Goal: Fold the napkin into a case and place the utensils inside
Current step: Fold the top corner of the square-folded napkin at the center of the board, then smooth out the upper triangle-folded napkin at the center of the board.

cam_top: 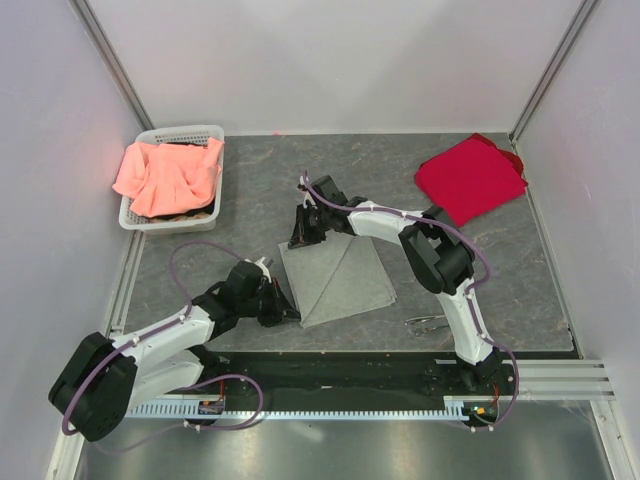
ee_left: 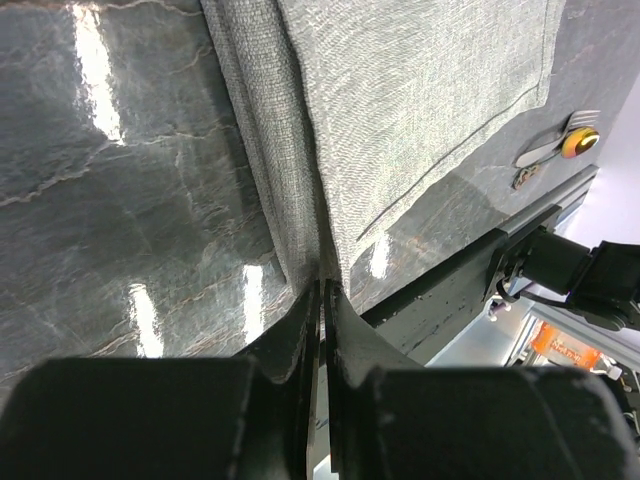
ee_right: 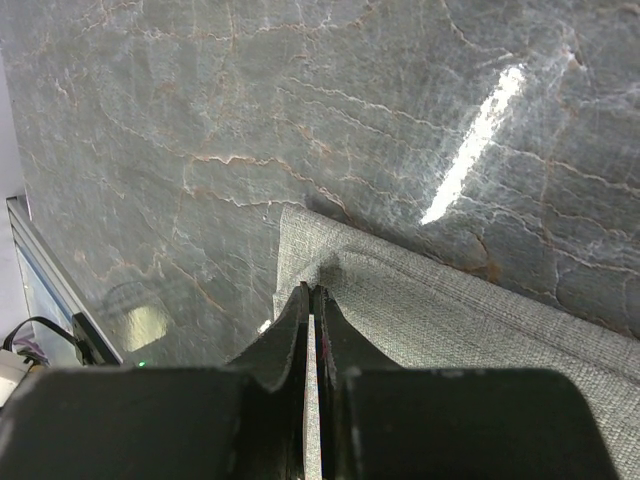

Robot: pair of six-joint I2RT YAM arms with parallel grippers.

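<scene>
The left arm lies low, reaching right, its left gripper (cam_top: 284,312) pinched nearly shut on the napkin (cam_top: 342,276) at its near-left corner. The right arm stretches across, and the right gripper (cam_top: 300,240) likewise nips the far-left corner. The grey-green cloth lies folded mid-table.

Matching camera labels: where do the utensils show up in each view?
Top external: utensils lie low and right of centre, just right of the napkin.
Left wrist: utensils at the right edge, upper part, past the napkin corner.
Right wrist: not in it.
Shared landmark: the grey-green napkin, seen in all three views.
</scene>
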